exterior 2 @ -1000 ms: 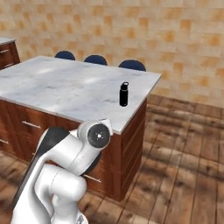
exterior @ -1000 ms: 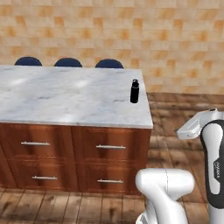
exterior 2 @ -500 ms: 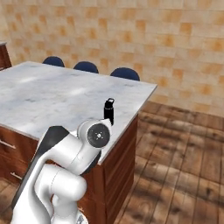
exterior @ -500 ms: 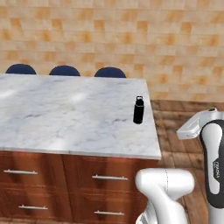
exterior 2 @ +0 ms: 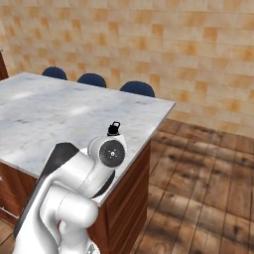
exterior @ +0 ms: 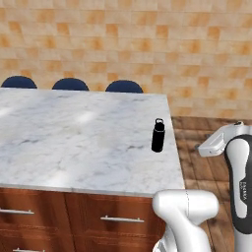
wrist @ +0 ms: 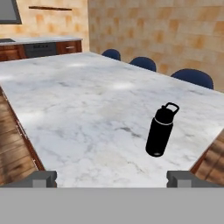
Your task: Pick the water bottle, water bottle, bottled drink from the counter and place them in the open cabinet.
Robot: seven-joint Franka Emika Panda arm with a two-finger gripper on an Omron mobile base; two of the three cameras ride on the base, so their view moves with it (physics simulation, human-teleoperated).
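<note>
While the gripper point(wrist: 112, 178) hangs with jaws wide apart and empty, 1 bottle point(wrist: 160, 130) stands upright on the counter point(wrist: 78, 113) near its right edge, at 4 o'clock in the hand view. I'd close in level and straddle the body below the cap. 3 blue chairs point(exterior: 123, 86) sit behind; nothing blocks the approach.

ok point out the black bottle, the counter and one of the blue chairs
black bottle point(wrist: 159, 133), hand view, middle of its body
counter point(exterior: 74, 138), left base view, bare marble top
blue chair point(exterior 2: 138, 89), right base view, top of its backrest
</note>
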